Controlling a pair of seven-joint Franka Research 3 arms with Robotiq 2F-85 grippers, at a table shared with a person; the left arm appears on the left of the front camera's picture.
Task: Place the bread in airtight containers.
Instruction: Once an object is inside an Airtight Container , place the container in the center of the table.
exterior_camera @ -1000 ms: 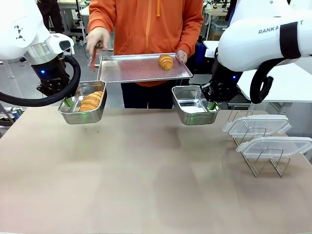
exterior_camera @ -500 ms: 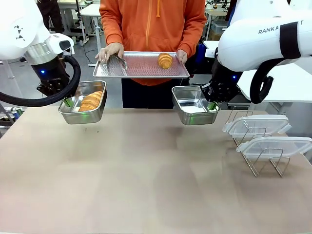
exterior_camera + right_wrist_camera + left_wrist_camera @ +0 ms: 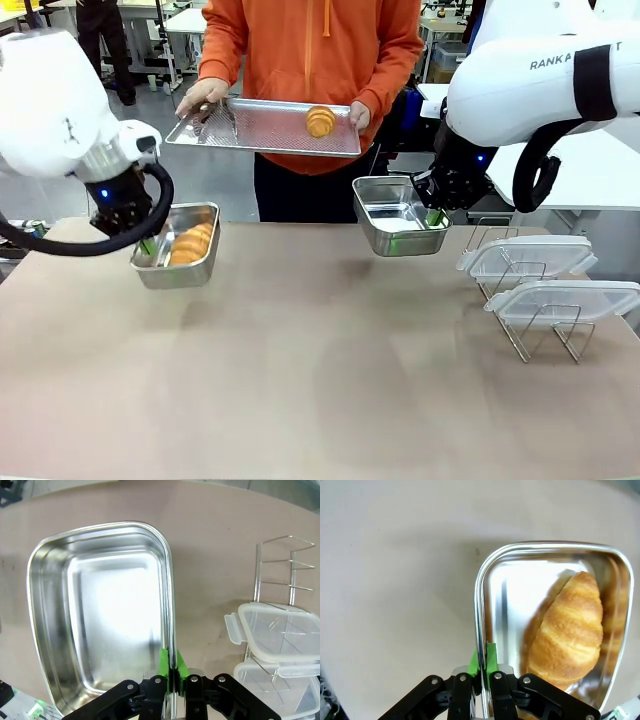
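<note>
My left gripper (image 3: pixel 146 243) (image 3: pixel 482 667) is shut on the rim of a shiny steel container (image 3: pixel 150 268) (image 3: pixel 490 587) that holds one golden croissant (image 3: pixel 191 244) (image 3: pixel 567 627); it hangs low over the table at the left. On the right, my right gripper (image 3: pixel 434 216) (image 3: pixel 171 670) is shut on the rim of a second steel container (image 3: pixel 372 228) (image 3: pixel 55 595), which has nothing in it and is held above the table's far edge. A person holds a flat metal tray (image 3: pixel 265 135) with another croissant (image 3: pixel 320 121) on it.
Two clear plastic lids (image 3: pixel 528 257) (image 3: pixel 280 630) lean in a wire rack (image 3: pixel 545 335) (image 3: pixel 285 562) at the table's right. Metal tongs (image 3: pixel 215 115) lie on the tray's left end by the person's hand (image 3: pixel 203 95). The brown table (image 3: pixel 320 380) is bare in the middle and front.
My left arm has carried its container with the croissant down and slightly right, toward the table. The person has shifted the tray to the left. My right arm has not moved.
</note>
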